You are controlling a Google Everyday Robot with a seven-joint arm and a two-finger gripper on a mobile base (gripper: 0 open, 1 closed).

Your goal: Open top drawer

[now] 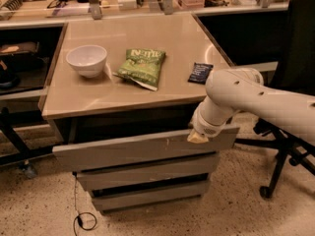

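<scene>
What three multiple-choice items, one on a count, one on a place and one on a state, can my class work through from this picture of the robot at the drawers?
1. How many things lie on the tabletop?
A two; B three; C five.
2. Where is the gripper?
A at the right end of the top drawer front; B over the tabletop; C lifted high in the air.
3. The top drawer is:
A taken out entirely; B covered with a cloth; C pulled out a little.

Answers:
1 B: a white bowl, a green snack bag and a dark packet.
2 A: the gripper sits at the front's upper right edge.
3 C: its front stands forward of the lower drawers.
</scene>
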